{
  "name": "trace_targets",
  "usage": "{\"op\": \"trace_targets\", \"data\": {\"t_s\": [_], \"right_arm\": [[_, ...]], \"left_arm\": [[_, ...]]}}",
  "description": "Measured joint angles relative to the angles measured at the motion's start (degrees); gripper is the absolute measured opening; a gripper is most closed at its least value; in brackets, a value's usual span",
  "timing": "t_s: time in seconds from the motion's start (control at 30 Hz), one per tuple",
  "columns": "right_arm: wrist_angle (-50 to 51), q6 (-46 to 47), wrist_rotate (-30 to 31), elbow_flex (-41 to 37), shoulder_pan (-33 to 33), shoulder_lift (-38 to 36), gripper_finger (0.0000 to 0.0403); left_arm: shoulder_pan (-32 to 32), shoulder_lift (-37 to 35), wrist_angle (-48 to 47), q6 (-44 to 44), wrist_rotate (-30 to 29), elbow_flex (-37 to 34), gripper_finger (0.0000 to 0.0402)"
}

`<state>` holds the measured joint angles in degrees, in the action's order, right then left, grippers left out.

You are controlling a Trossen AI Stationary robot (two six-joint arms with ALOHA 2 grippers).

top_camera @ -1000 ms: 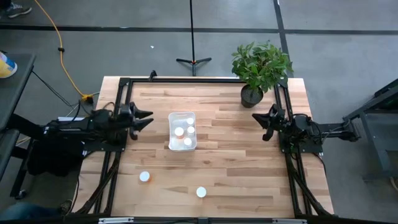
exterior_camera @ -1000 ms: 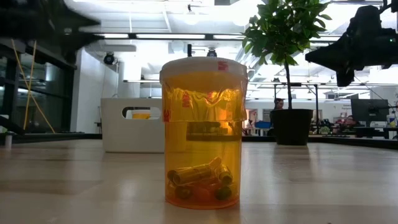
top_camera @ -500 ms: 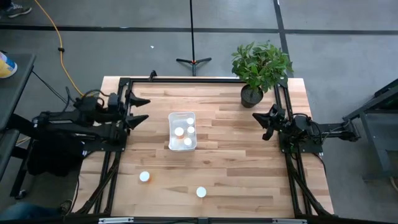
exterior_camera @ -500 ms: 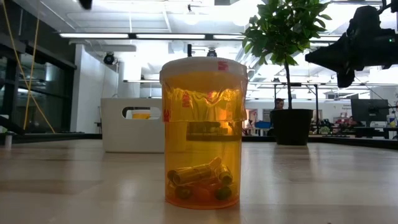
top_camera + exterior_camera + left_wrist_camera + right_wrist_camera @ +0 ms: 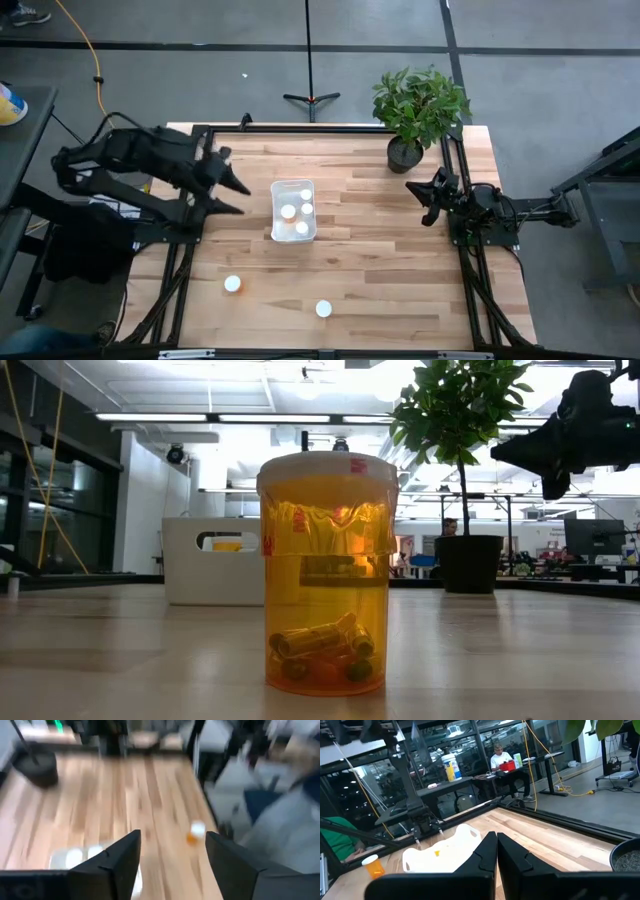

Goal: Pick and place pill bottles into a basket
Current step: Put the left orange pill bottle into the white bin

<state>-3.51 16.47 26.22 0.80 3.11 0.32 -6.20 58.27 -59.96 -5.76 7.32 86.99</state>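
While four white-capped pill bottles (image 5: 296, 217) sit inside the white plastic basket (image 5: 278, 189) from above, two bottles (image 5: 232, 284) wait on the wooden table (image 5: 400, 270); left gripper (image 5: 233, 193) gapes empty. Low down, an orange bottle (image 5: 326, 574) looms. Wrist-on, right gripper (image 5: 496, 843) looks pinched closed, empty.

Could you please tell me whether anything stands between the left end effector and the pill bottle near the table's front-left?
Nothing visible does. The left end effector hangs open beside the basket, and only bare tabletop separates it from the pill bottle. The other loose bottle stands off to the side.
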Motion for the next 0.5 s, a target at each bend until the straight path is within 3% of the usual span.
{"op": "trace_targets", "data": {"t_s": [0.13, 0.27, 0.4, 0.5], "right_arm": [[0.02, -0.04, -0.09, 0.0, 0.0, 0.0, 0.0001], [0.04, -1.7, -0.58, 0.0, 0.0, 0.0, 0.0004], [0.13, -2.83, -1.36, 0.0, 0.0, 0.0, 0.0002], [0.02, -3.74, -1.44, -0.02, 0.0, 0.0, 0.0003]], "left_arm": [[-6.04, 10.16, -14.88, -0.43, -3.08, 10.25, 0.0237], [-12.89, 19.0, -20.65, 0.2, -8.81, 15.36, 0.0224], [-17.19, 24.28, -23.09, -2.0, -10.67, 14.79, 0.0221], [-19.2, 25.51, -24.49, -6.23, -7.66, 10.91, 0.0225]]}}
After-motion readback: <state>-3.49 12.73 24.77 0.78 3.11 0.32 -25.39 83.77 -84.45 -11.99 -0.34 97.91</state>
